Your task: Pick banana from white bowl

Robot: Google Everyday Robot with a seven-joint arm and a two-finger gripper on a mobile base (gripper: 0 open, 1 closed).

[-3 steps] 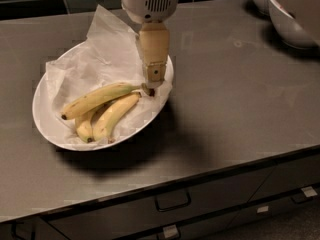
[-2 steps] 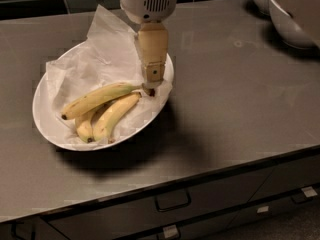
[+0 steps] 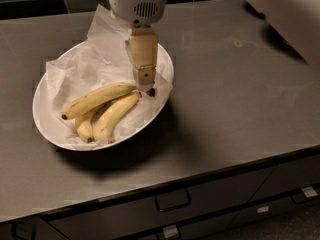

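Note:
The white bowl (image 3: 42,119) sits on the grey counter at the left, lined with crumpled white paper (image 3: 85,66). Three bananas lie in it. The longest, curved banana (image 3: 97,99) lies on top, its dark stem end near the bowl's right side and its small black far end at the left. My gripper (image 3: 145,86) hangs slightly tilted over the bowl's right part, its tip right at the banana's stem end. I cannot tell whether it holds the stem.
A shorter banana (image 3: 85,126) and a plumper yellow banana (image 3: 116,115) lie under the long one. A pale blurred shape (image 3: 290,14) fills the top right corner. Drawer handles (image 3: 172,201) run along the counter's front below its edge.
The gripper has shifted slightly; it stays at the banana's stem end in the bowl. The bananas have not visibly moved.

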